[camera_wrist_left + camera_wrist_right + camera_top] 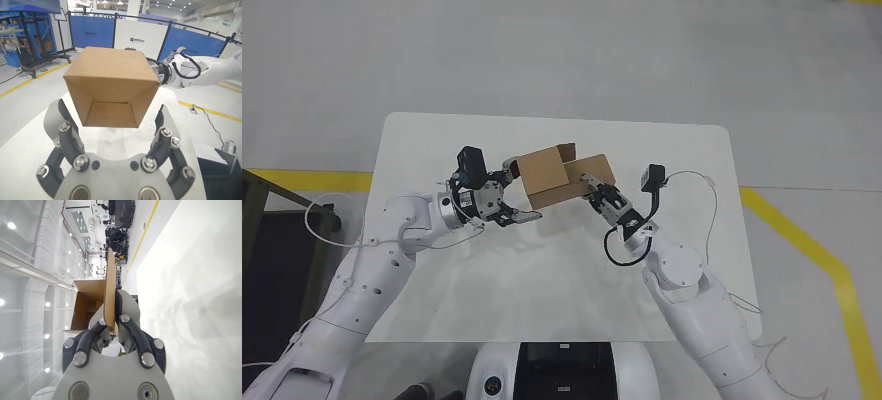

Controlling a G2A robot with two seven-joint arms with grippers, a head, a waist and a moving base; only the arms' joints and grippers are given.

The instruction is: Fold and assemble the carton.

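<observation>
A brown cardboard carton (550,176) is held above the white table (542,290), lying on its side, its closed folded end (110,111) facing my left gripper. My right gripper (592,188) is shut on one of the carton's open flaps (110,289); past that flap the open inside of the carton (86,306) shows. My left gripper (510,198) is open just beside the carton's closed end, its two fingers (65,115) spread wider than the carton and not touching it.
The table's edge (729,200) lies to the right of the arms. A black cable (617,250) loops from the right wrist. Yellow floor tape (812,250) runs around the table. Bare table surface spreads in front of the grippers.
</observation>
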